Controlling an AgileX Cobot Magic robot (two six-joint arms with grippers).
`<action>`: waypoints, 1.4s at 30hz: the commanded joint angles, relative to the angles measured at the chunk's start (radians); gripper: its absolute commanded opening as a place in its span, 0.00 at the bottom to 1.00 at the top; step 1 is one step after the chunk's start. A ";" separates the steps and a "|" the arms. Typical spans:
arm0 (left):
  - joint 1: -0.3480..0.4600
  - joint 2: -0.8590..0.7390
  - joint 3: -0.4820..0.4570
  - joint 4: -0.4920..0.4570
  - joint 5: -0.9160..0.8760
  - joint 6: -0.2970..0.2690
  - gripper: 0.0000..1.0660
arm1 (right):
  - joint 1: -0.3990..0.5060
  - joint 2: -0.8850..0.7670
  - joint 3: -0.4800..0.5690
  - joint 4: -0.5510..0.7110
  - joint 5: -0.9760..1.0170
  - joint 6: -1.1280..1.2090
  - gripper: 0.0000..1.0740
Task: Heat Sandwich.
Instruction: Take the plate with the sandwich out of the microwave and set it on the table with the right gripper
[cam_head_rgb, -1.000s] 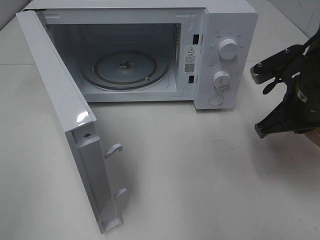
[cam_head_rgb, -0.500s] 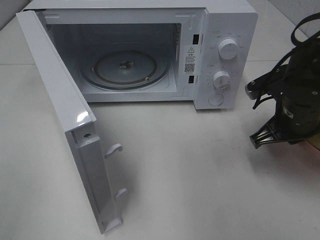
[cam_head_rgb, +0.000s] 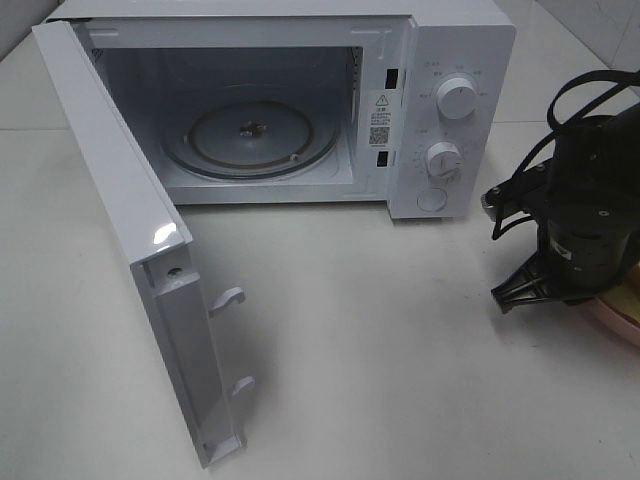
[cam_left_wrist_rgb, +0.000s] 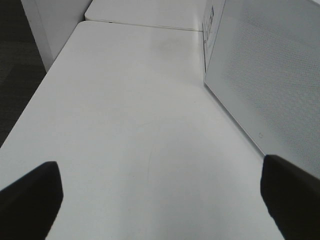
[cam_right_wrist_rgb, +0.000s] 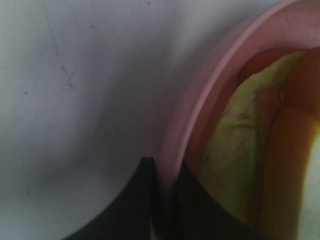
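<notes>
The sandwich (cam_right_wrist_rgb: 235, 150) lies on a round pink plate (cam_right_wrist_rgb: 210, 85); its pale green layer and golden crust fill the right wrist view. My right gripper (cam_right_wrist_rgb: 167, 200) is shut on the plate's rim, one dark finger on each side. In the exterior view the right gripper (cam_head_rgb: 520, 292) is low over the table at the right, and only a sliver of the plate (cam_head_rgb: 622, 322) shows behind the arm; the sandwich is mostly hidden there. My left gripper (cam_left_wrist_rgb: 160, 200) is open over bare table, holding nothing.
A white microwave (cam_head_rgb: 440, 100) stands at the back, its door (cam_head_rgb: 120, 230) swung wide toward the front left. The glass turntable (cam_head_rgb: 250, 135) inside is bare. The door's outer face (cam_left_wrist_rgb: 270, 70) stands beside the left gripper.
The right arm has come down and slightly left to the plate's edge, and the plate's pink rim now shows beneath it. The microwave and left gripper have not moved.
</notes>
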 joint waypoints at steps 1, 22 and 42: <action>0.003 -0.023 0.003 -0.009 -0.008 0.000 0.97 | -0.008 0.019 -0.004 -0.051 0.010 0.018 0.01; 0.003 -0.023 0.003 -0.009 -0.008 0.000 0.97 | -0.008 0.035 -0.004 -0.019 -0.011 0.035 0.09; 0.003 -0.023 0.003 -0.009 -0.008 0.000 0.97 | -0.008 -0.085 -0.004 0.157 0.019 -0.180 0.56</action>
